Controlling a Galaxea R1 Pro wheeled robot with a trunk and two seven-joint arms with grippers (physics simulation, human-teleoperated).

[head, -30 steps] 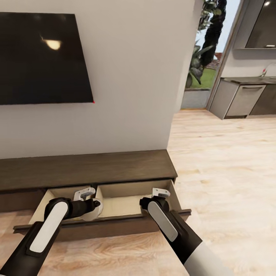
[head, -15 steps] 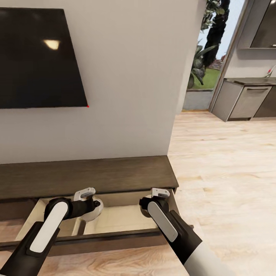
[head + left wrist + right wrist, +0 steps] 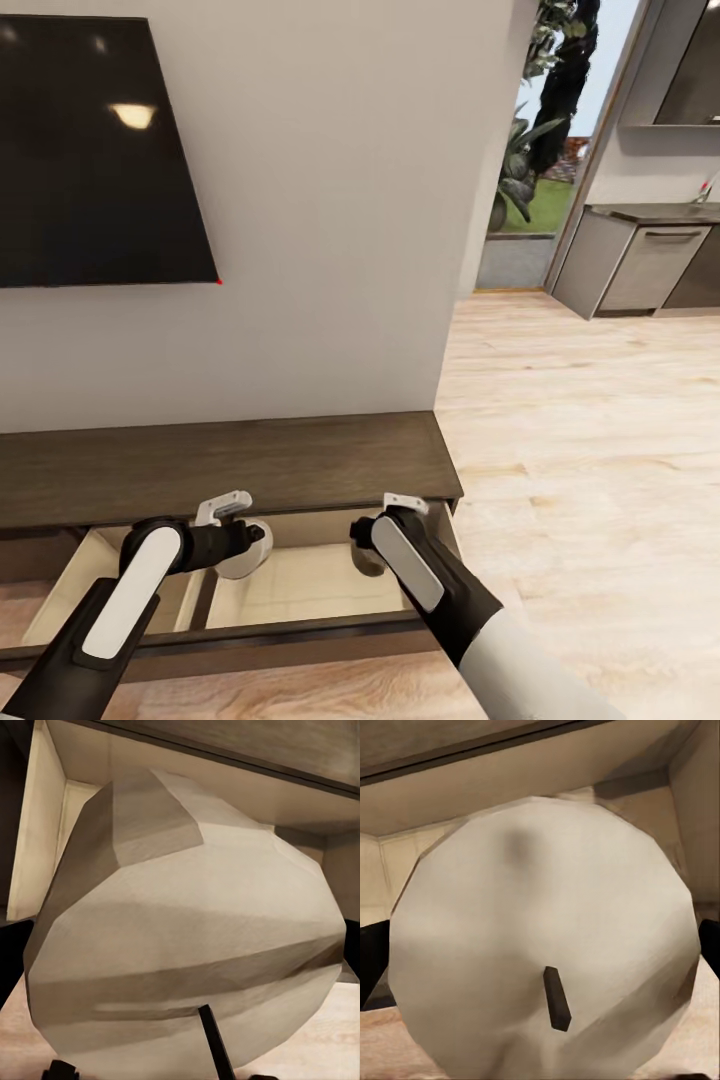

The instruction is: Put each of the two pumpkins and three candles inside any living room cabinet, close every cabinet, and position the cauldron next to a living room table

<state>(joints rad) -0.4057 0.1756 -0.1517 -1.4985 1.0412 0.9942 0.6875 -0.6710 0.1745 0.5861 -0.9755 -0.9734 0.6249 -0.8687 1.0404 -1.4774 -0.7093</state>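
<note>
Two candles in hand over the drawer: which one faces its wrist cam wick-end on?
The right gripper's candle: its round flat top with the dark wick faces the camera squarely. The left gripper's candle is seen tilted, its side showing.

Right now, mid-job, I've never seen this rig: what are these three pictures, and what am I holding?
The big picture looks down from the robot's head at its two black-and-white arms over a long dark brown wooden cabinet, whose pale-lined drawer is pulled open. Each small picture comes from a camera beside a tool, looking along its fingers. The left tool is closed on a stubby off-white candle; the right tool is closed on another beige candle, dark wick visible. Both hang over the open drawer. A black wall television hangs above.
</note>
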